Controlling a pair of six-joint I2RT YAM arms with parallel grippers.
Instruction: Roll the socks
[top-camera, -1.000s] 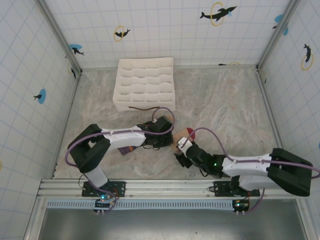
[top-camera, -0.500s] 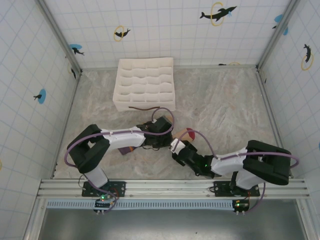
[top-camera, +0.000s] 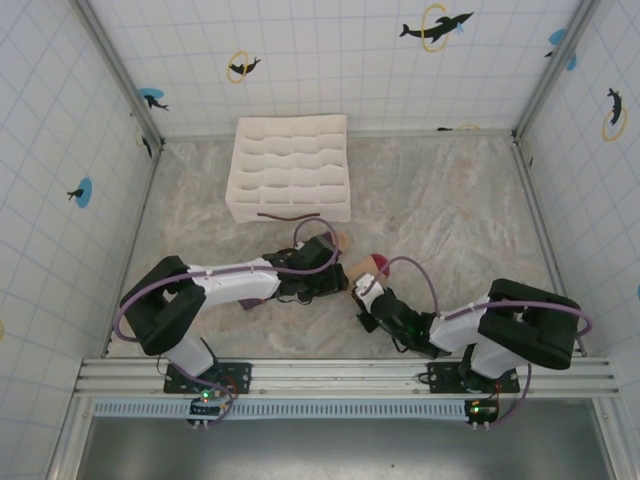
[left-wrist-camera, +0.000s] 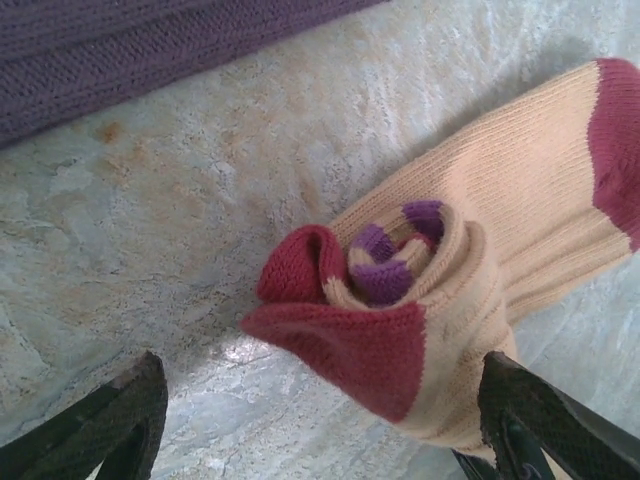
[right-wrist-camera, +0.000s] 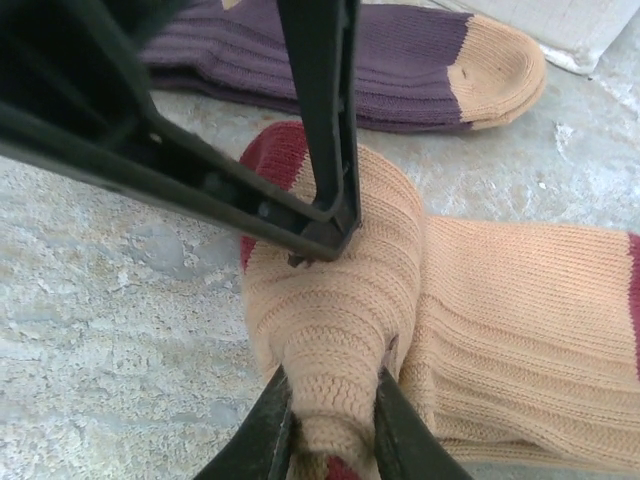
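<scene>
Rolling state: beige sock (left-wrist-camera: 470, 270) rolled up from the striped cuff, toe end flat on the table (top-camera: 450, 200)
Risk 1: roll springs open, since just 1 gripper pinches it and only by a thin ridge of fabric
Risk 2: red cuff flap sticks out of the coil and could snag a finger and pull the roll loose
Left arm: stretched low toward centre, wrist over the roll
Left gripper (left-wrist-camera: 325, 430): jaws wide apart, 1 finger on each side of the roll, probably not touching it
Purple sock (right-wrist-camera: 400, 60): flat and unrolled, just beside the beige roll; can't tell if they touch
Right gripper (right-wrist-camera: 335, 430): jaws clamped on a fold of the beige roll
Right arm: elbow folded back by its base, forearm low, pointing left into the roll
</scene>
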